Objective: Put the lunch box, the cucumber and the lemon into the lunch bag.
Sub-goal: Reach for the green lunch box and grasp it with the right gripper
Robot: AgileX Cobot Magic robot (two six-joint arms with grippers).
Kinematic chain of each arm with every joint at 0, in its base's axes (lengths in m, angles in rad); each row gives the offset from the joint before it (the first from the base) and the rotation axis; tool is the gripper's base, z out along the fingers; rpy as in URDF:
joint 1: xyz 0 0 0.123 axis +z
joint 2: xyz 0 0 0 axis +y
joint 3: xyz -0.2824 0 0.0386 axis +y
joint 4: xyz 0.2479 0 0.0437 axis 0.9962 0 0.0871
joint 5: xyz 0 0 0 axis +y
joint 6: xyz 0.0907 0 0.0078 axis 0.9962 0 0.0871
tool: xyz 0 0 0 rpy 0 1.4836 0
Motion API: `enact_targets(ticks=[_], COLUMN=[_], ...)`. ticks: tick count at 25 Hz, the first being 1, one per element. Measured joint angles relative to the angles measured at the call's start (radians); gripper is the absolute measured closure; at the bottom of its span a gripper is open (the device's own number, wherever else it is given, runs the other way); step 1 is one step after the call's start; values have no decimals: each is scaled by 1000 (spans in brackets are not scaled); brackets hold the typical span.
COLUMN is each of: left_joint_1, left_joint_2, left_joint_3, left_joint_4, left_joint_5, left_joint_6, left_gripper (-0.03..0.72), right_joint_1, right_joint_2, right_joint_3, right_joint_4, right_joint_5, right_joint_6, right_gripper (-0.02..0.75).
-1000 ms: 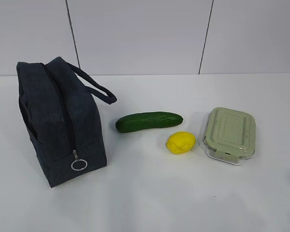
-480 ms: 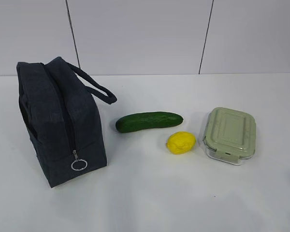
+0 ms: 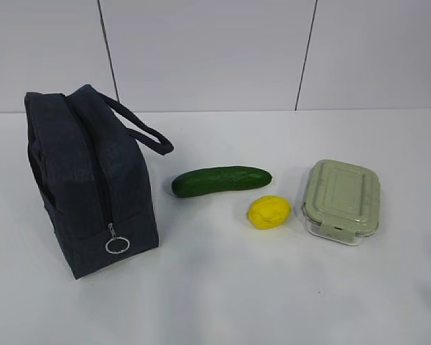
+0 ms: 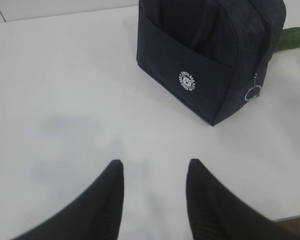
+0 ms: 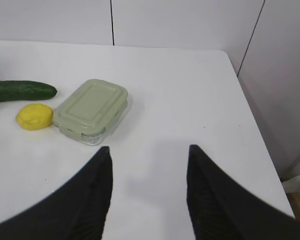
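The left gripper [image 4: 152, 172] hangs with its fingers spread apart over the bare white table [image 4: 65, 100], holding nothing. The lunch bag [image 4: 210, 50] stands ahead of it and to its right, a round white logo [image 4: 188, 81] on the near pocket and the silver ring pull [image 4: 253, 93] at the corner. The right gripper [image 5: 149, 157] is likewise spread wide and empty. Ahead and to its left sits the lunch box [image 5: 92, 110], the lemon [image 5: 34, 116] just beside it, the cucumber [image 5: 20, 91] farther left beyond.
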Motion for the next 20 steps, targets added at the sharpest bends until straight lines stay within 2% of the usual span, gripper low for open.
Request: enact_targets(ticks=[12, 20], left_joint_1=[0, 0], left_joint_2=[0, 0], left_joint_3=[0, 0], left_joint_4=[0, 0], left_joint_5=[0, 0], left_joint_6=[0, 0], left_gripper=[383, 383], right_joint_1=[0, 0], right_joint_2=[391, 615], right_joint_3=[-107, -197], right_joint_4=[0, 0], right_joint_5=[-200, -224], right_joint_6=[40, 76], right_gripper=[364, 364])
